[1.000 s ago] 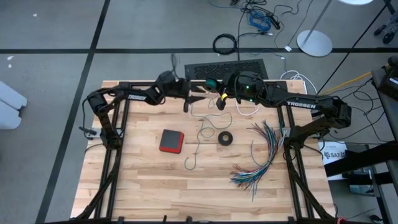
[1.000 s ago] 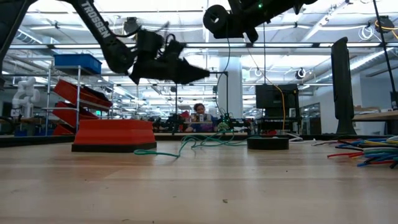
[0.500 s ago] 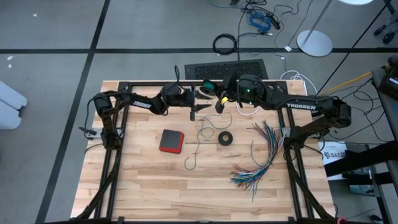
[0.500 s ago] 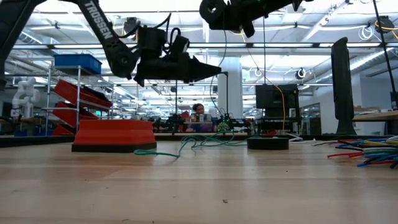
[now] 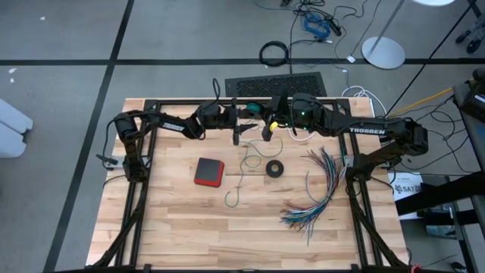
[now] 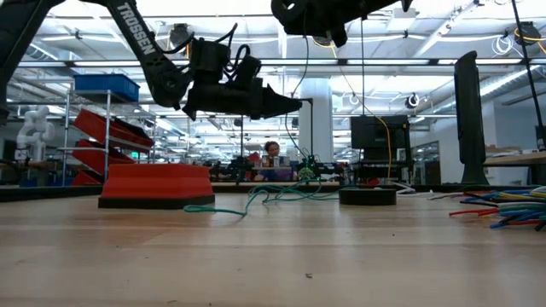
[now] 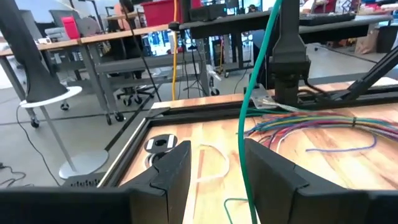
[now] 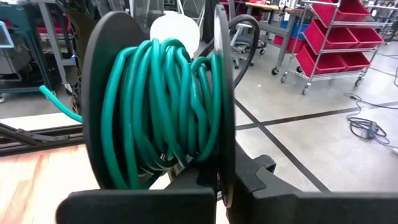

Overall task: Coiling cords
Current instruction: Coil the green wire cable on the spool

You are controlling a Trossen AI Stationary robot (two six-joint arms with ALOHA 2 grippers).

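– In the right wrist view, we find the teal-green cord [image 8: 161, 112] mostly wound in thick, glossy turns on a black reel [image 8: 99, 74]. The right gripper [image 8: 217, 186] is clamped tight on the reel and holds it up over the table's far edge.

– And the rest of that cord?

– One strand hangs from the reel and passes through the gap of the left gripper [image 7: 216, 146]. Its fingers stand apart around the strand, and we cannot tell whether they touch it. The loose tail lies in curls on the wood between a red box [image 5: 208, 171] and a small black ring [image 5: 275, 167].

– The white cord?

– We see the white cord [image 5: 303, 138] as a thin pale loop on the table near the far edge, under the right arm.

– Any lettering?

– "TROSSEN" in white on both arms [image 5: 369, 130], and again in the low view on the left arm.

– What can't we make out?

– From above, both grippers merge into one dark mass. In the low view the reel is cut off by the picture's upper edge. A fan of multicoloured wires [image 5: 318, 189] lies to the right, its ends too fine to count.
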